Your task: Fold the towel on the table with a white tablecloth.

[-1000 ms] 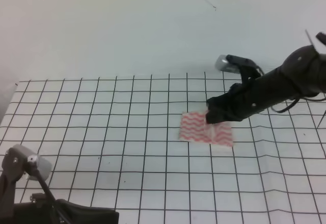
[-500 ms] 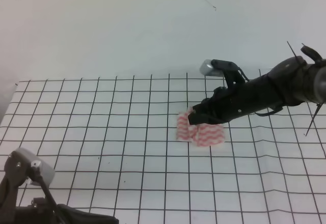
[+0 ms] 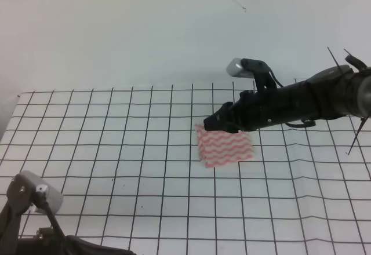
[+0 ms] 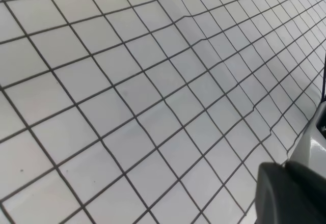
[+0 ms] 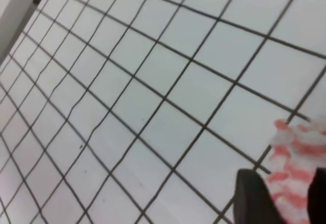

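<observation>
The towel, white with pink-red wavy stripes, lies doubled over on the white tablecloth that covers the table. My right gripper is down at the towel's upper left corner. In the right wrist view that towel corner stands between the two dark fingers, but the gripper is open. My left arm rests low at the near left, far from the towel. Only a dark part of the left gripper shows, so its state is hidden.
The black-gridded cloth has low wrinkles on its right side and a raised crease in the left wrist view. A pale wall rises behind the table's far edge.
My right gripper has carried the towel's right edge leftward over the rest of it. The towel now lies doubled and flatter, shifted slightly left. The left arm has barely moved.
</observation>
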`<state>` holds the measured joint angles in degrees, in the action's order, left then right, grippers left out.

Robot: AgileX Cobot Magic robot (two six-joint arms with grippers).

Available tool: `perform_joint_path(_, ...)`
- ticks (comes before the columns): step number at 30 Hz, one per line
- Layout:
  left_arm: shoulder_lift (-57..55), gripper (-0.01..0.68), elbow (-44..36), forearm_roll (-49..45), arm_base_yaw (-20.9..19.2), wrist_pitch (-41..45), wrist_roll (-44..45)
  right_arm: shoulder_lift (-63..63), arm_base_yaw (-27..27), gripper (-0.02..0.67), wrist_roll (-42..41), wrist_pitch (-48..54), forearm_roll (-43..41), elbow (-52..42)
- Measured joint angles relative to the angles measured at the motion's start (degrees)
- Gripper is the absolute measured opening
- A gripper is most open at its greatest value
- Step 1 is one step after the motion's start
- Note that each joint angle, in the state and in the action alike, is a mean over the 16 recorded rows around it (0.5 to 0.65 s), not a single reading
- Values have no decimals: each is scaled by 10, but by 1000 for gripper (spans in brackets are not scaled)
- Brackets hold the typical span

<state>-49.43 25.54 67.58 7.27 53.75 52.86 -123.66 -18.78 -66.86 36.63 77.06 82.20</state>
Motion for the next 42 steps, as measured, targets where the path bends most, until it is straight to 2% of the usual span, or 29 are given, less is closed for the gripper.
perform_joint_path(4,0,1,0,1,0,-2,0,4,1,233,-10,-4,-7,0)
perform_joint_path(8,0,1,0,3,0,-4,1,8,3,243,-9,-11,-26,0)
perform_joint_path(21,0,1,0,9,0,-7,1,-25,4,167,16,-46,-75,26)
perform_joint_path(30,0,1,0,8,0,-1,-4,-63,4,157,21,-64,-84,78)
perform_joint_path(42,0,1,0,7,0,2,-6,-68,3,142,18,27,-190,125)
